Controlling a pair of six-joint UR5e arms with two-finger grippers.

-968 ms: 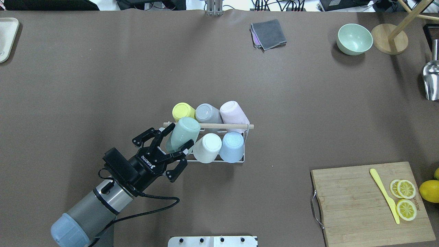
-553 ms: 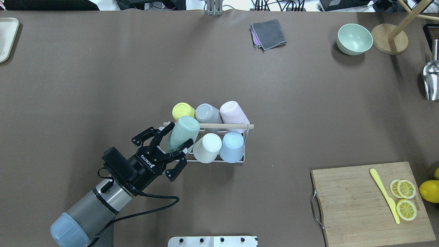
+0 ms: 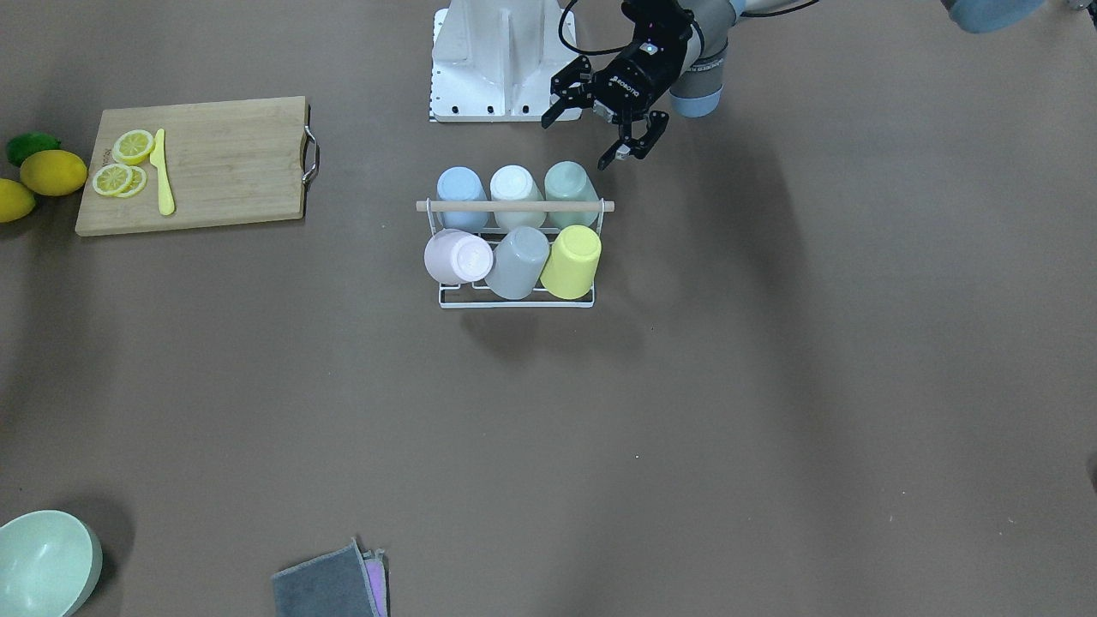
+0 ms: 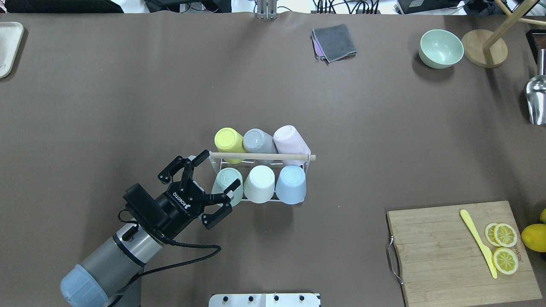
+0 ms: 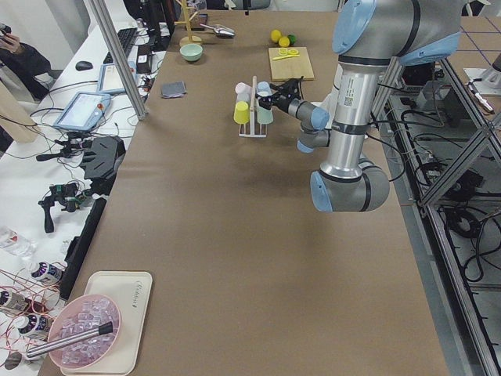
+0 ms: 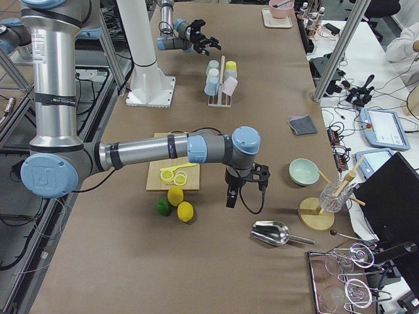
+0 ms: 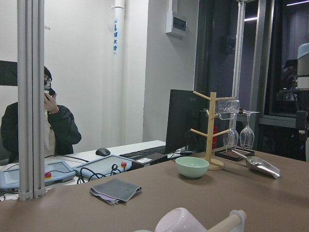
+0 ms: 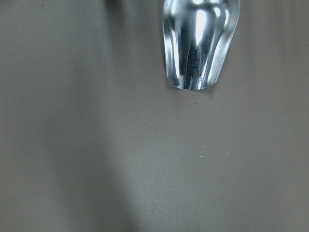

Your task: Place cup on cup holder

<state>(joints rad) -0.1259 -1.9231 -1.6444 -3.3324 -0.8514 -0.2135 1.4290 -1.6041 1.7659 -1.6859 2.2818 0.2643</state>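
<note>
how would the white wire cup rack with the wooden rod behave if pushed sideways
The white wire cup holder looks thin-framed, so probably light and likely to slide on the smooth brown table. With six upturned pastel cups on it, it seems top-heavy and might tip if pushed high.

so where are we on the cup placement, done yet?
Looks essentially done. Done: the mint cup sits upside down on the cup holder, and both rows of three look full. In hand: nothing. The left gripper is open close by the mint cup, and in the front view it appears clear of it. Left: probably just backing that arm away.
</note>
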